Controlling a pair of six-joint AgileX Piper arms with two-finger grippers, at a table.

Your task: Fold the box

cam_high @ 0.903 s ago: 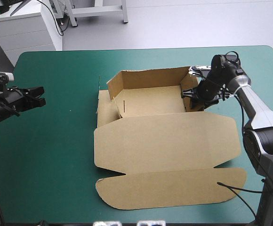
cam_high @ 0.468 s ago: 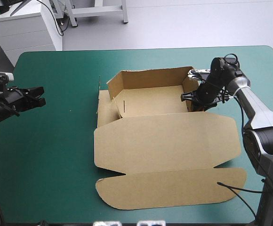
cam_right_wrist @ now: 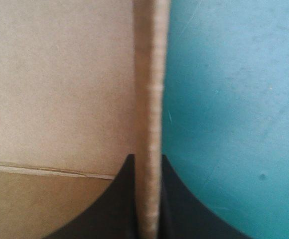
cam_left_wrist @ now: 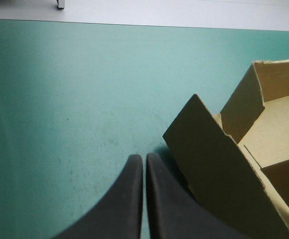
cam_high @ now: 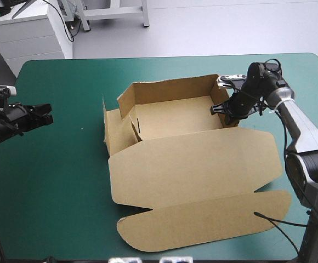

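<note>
Toward the teal-green table's [cam_high: 66, 181] right edge, our black-fingered right gripper [cam_high: 223, 109] pinches the brown cardboard box's [cam_high: 175, 118] wall [cam_right_wrist: 149, 99]; we should fold it squarely; left gripper [cam_high: 45, 116] closed, empty

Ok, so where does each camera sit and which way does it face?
High view: above and behind the robot, facing forward and down on table and box; shows both arms, left gripper, right gripper.
Left wrist view: over the left wrist, facing the box's left side; own shut fingers show.
Right wrist view: over the right wrist, facing a box wall its fingers pinch.
Shared: all see the box.
</note>
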